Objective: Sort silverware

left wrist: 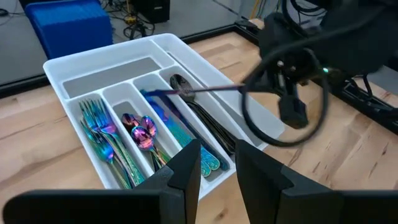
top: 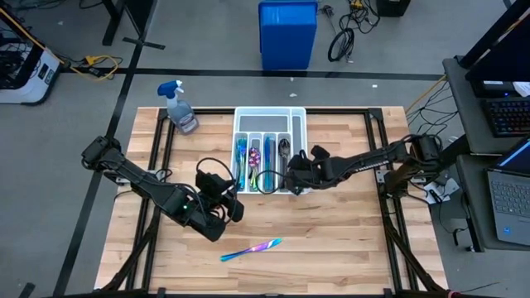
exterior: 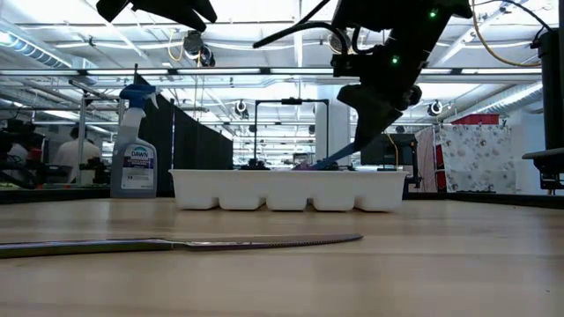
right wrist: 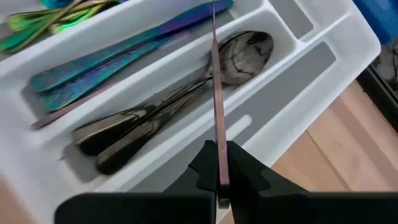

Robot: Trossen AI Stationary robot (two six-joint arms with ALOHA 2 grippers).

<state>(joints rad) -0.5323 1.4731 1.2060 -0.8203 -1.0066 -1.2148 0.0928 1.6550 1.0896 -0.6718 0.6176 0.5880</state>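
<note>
Right gripper (right wrist: 219,180) over front edge of white tray (top: 298,124), jaws clamped on handle of knife (right wrist: 214,81), blade slanting down over dark spoons (right wrist: 180,99). Left gripper (left wrist: 216,168) near tray's front left corner, jaws narrow, empty. One knife (top: 251,249) lies near tabletop's front edge.

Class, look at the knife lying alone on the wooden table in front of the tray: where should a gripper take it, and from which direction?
Grip the knife near mid-length, coming straight down from above. It lies flat and slim on the bare table, so only its narrow edges offer purchase; set the jaws across its width.
</note>
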